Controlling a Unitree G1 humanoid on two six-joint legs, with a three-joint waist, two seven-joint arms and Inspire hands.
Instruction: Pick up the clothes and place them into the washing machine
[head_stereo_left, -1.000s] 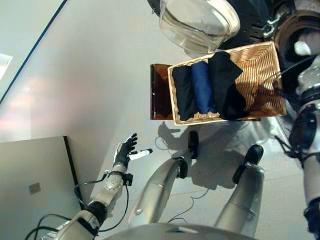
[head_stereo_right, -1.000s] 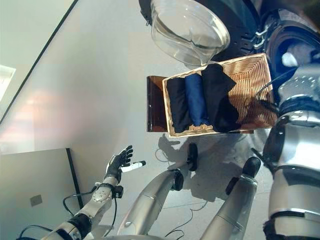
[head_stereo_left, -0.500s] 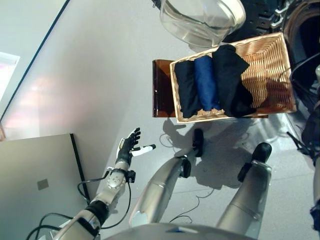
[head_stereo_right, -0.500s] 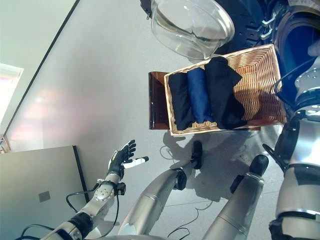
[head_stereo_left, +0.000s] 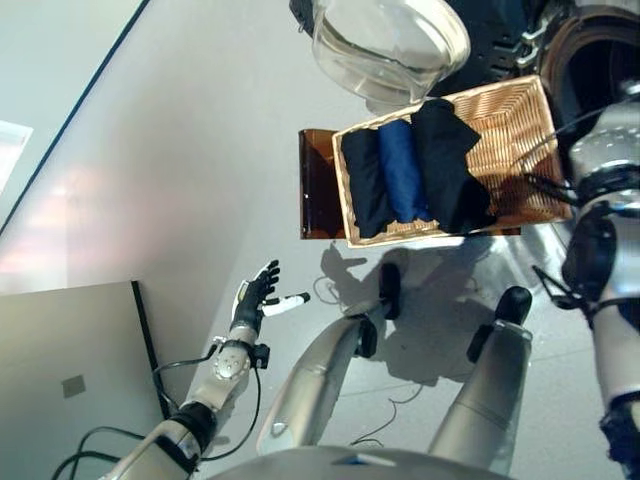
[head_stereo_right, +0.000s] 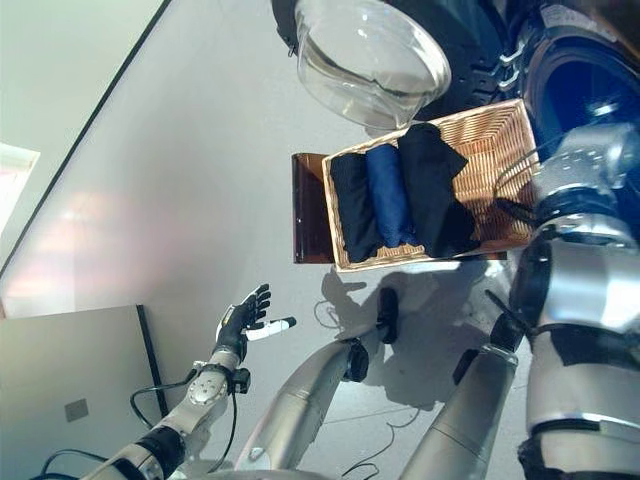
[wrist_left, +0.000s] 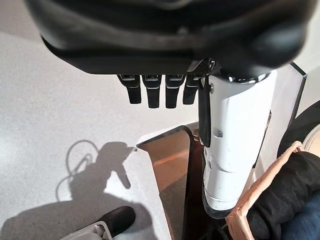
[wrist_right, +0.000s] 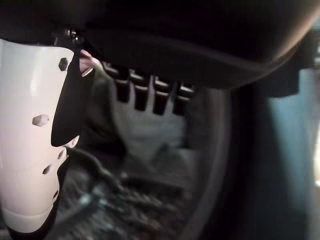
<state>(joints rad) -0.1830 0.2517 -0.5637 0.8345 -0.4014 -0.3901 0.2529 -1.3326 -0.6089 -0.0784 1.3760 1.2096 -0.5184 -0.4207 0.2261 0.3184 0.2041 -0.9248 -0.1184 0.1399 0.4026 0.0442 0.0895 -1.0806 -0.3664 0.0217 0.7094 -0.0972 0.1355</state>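
**Wicker basket partly full, my hands empty**

Wicker basket (head_stereo_left: 520, 150) sits on a brown stand (head_stereo_left: 318, 185) right by the washing machine (head_stereo_right: 590, 80). I see the clothes inside it: a black roll (head_stereo_left: 368, 185), a blue roll (head_stereo_left: 402, 170) and a loose black piece (head_stereo_left: 448, 160), side by side and touching. The machine's round glass door (head_stereo_left: 390, 45) hangs open above the basket.

My left hand (head_stereo_left: 255, 298) is low over the grey floor (head_stereo_left: 180, 150), well away from the basket, fingers spread straight, holding nothing. My right hand (wrist_right: 150, 92) reaches into the dark drum, fingers hanging straight. I see pale cloth (wrist_right: 145, 130) past them, not held.
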